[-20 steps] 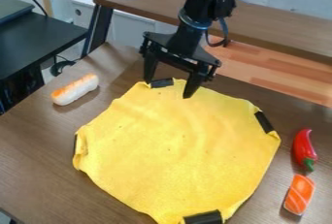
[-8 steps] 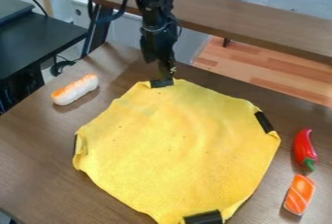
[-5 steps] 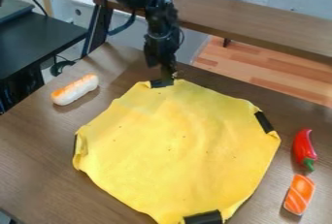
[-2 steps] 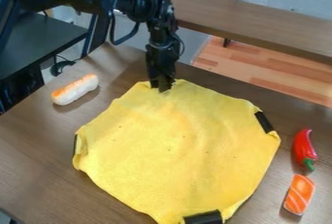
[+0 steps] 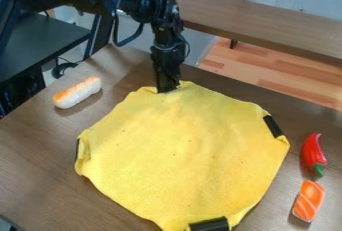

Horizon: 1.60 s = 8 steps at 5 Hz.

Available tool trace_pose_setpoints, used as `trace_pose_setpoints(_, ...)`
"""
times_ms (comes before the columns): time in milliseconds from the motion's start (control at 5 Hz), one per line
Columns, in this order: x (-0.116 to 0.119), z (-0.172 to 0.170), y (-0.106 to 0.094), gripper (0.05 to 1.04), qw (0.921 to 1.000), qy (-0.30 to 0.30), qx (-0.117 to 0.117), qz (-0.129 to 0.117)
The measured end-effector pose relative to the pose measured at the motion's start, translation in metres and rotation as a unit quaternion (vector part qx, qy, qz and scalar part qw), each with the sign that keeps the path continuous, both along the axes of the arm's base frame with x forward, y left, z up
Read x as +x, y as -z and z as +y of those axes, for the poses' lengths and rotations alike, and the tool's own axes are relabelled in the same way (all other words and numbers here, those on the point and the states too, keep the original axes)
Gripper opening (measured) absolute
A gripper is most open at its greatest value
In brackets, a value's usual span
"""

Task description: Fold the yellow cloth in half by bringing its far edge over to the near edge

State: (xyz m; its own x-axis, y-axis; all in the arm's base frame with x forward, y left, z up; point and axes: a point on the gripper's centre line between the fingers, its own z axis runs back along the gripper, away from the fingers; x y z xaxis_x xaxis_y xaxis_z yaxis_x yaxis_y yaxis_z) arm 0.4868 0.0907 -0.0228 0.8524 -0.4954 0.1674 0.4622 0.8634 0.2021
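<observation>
Yellow cloth [image 5: 180, 150] lies spread over the brown wooden tabletop [image 5: 33, 175], roughly round, with soft ripples across it. The black hand [image 5: 167, 89] points down at the cloth's far edge, touching it there, its arm coming in from the upper left. The hand is clenched on the fabric. 3 black strips [image 5: 210, 224] show along the cloth's border: 1 at the near edge, 1 at the right, 1 at the left. Beyond the cloth's upper left lies a white toy roll [image 5: 79, 93] with an orange top, set at a slant. To the right of the cloth are 2 more toys: a red pepper [image 5: 312, 151] with a green stem, and just nearer, an orange piece with white stripes [image 5: 308, 201].
</observation>
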Motion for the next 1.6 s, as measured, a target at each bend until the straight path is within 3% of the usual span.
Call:
trace_pose_setpoints(200,-0.001,-0.002,0.0,0.063,1.0,0.004,-0.004,0.003)
trace_pose_setpoints(400,-0.008,-0.003,0.005,0.049,0.9999,0.005,-0.007,0.009)
trace_pose_setpoints(600,-0.022,-0.007,-0.011,0.049,0.9999,0.003,-0.006,-0.011)
trace_pose_setpoints(800,-0.036,-0.024,-0.043,0.049,0.9985,0.019,0.0,-0.052)
trace_pose_setpoints(1000,-0.056,-0.06,-0.048,0.049,0.9956,0.063,0.013,-0.068)
trace_pose_setpoints(1400,-0.096,-0.121,-0.015,0.049,0.9876,0.13,0.066,-0.057)
trace_pose_setpoints(1600,-0.113,-0.141,-0.012,0.049,0.9812,0.16,0.085,-0.067)
